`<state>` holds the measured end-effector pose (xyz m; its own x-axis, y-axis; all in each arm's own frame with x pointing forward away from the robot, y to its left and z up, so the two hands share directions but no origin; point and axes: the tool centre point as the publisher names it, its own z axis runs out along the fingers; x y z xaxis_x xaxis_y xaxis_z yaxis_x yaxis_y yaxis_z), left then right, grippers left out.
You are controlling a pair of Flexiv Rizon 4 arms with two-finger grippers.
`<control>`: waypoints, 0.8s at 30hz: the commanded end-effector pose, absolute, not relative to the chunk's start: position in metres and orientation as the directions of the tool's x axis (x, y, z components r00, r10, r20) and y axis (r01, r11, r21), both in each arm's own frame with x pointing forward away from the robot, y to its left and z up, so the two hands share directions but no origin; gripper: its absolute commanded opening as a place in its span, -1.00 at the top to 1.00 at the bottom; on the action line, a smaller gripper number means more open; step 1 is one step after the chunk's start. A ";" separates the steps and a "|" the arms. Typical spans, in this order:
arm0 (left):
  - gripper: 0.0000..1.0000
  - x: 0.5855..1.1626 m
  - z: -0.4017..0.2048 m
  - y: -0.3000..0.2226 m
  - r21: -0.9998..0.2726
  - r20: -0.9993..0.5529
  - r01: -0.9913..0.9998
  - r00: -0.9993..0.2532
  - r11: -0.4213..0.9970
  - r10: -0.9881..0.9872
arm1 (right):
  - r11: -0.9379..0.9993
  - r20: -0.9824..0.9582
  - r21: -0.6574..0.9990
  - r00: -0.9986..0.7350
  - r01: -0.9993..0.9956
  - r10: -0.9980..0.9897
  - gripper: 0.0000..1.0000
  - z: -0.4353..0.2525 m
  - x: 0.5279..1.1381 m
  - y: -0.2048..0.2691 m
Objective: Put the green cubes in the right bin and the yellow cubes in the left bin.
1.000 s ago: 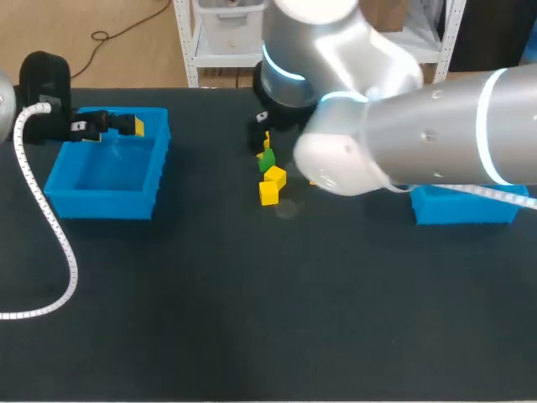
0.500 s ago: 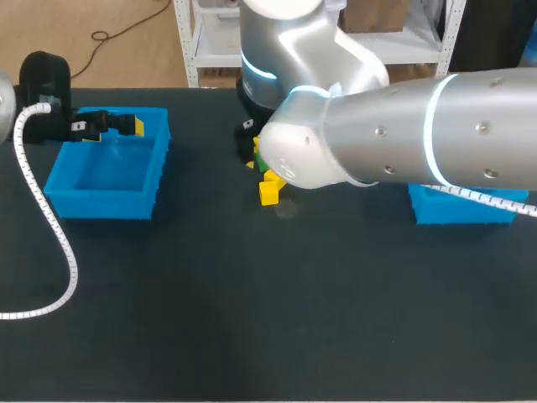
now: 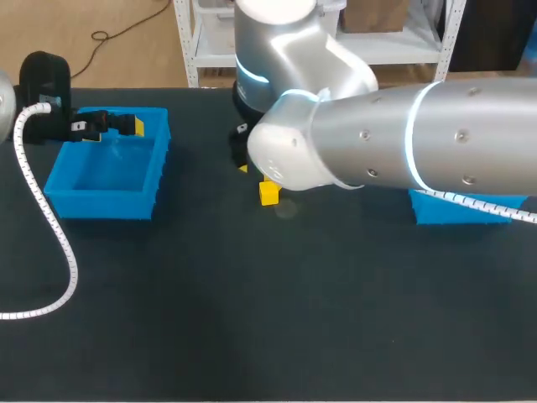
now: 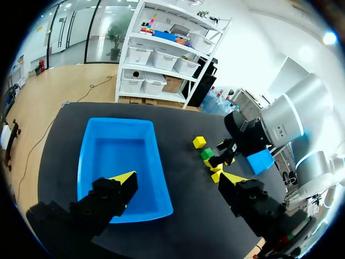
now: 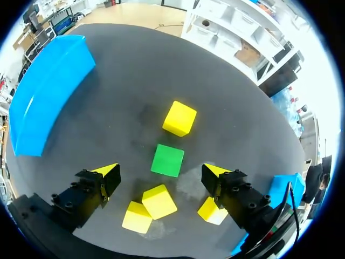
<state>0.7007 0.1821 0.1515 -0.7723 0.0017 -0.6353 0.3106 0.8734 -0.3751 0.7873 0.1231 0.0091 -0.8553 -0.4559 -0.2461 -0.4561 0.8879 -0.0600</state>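
Note:
In the right wrist view a green cube (image 5: 167,160) lies on the black table straight below my open right gripper (image 5: 160,173), in line between its yellow tips and not touched. Four yellow cubes surround it: one (image 5: 179,118) ahead of it, two (image 5: 159,201) (image 5: 137,217) nearer the wrist, and one (image 5: 212,211) by the other finger. In the head view my right arm (image 3: 361,151) hides most of the cluster; only one yellow cube (image 3: 268,194) shows. My left gripper (image 4: 178,181) hangs open and empty over the left bin (image 3: 105,172).
The right bin (image 3: 461,208) stands at the table's right, mostly hidden behind my right arm. A white cable (image 3: 50,227) trails from my left arm across the table's left side. The blue left bin (image 4: 121,156) holds nothing that I can see.
My right arm has swung left over the cube cluster, now covering the green cube and a yellow one in the head view. The left arm has kept still.

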 end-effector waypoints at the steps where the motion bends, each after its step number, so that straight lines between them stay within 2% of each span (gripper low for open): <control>1: -1.00 0.700 0.150 0.184 -0.381 -0.640 0.319 -0.768 0.868 0.001 | 0.891 -0.244 -0.056 -0.859 -0.450 -0.450 -1.00 0.005 0.790 0.124; 7: -1.00 0.700 0.150 0.184 -0.381 -0.640 0.319 -0.768 0.868 0.001 | 0.900 -0.241 -0.056 -0.869 -0.433 -0.433 -1.00 -0.001 0.792 0.123; 8: -1.00 0.700 0.150 0.184 -0.381 -0.640 0.319 -0.768 0.868 0.001 | 0.901 -0.240 -0.056 -0.870 -0.431 -0.431 -0.92 -0.002 0.792 0.123; 9: -1.00 0.700 0.150 0.184 -0.381 -0.640 0.319 -0.768 0.868 0.001 | 0.901 -0.239 -0.057 -0.871 -0.429 -0.430 -0.59 -0.002 0.792 0.123; 10: -1.00 0.700 0.150 0.184 -0.381 -0.640 0.319 -0.768 0.868 0.001 | 0.902 -0.239 -0.057 -0.872 -0.428 -0.428 -0.14 -0.003 0.792 0.123; 13: -1.00 0.700 0.150 0.184 -0.381 -0.640 0.319 -0.768 0.868 0.001 | 0.906 -0.235 -0.054 -0.876 -0.421 -0.421 0.33 -0.005 0.793 0.123; 14: -1.00 0.700 0.150 0.184 -0.381 -0.640 0.319 -0.768 0.868 0.001 | 0.906 -0.235 -0.052 -0.877 -0.420 -0.419 0.61 -0.005 0.793 0.123; 15: -1.00 0.700 0.150 0.184 -0.381 -0.640 0.319 -0.768 0.868 0.001 | 0.907 -0.234 -0.051 -0.878 -0.419 -0.418 0.98 -0.005 0.793 0.123; 24: -1.00 0.700 0.150 0.184 -0.381 -0.640 0.319 -0.768 0.868 0.001 | 0.909 -0.235 -0.046 -0.880 -0.415 -0.414 1.00 -0.005 0.792 0.124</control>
<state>0.7007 0.1821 0.1515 -0.7723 0.0017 -0.6353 0.3106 0.8734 -0.3751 0.7934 0.1252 -0.0056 -0.8797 -0.4140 -0.2339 -0.4153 0.9085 -0.0460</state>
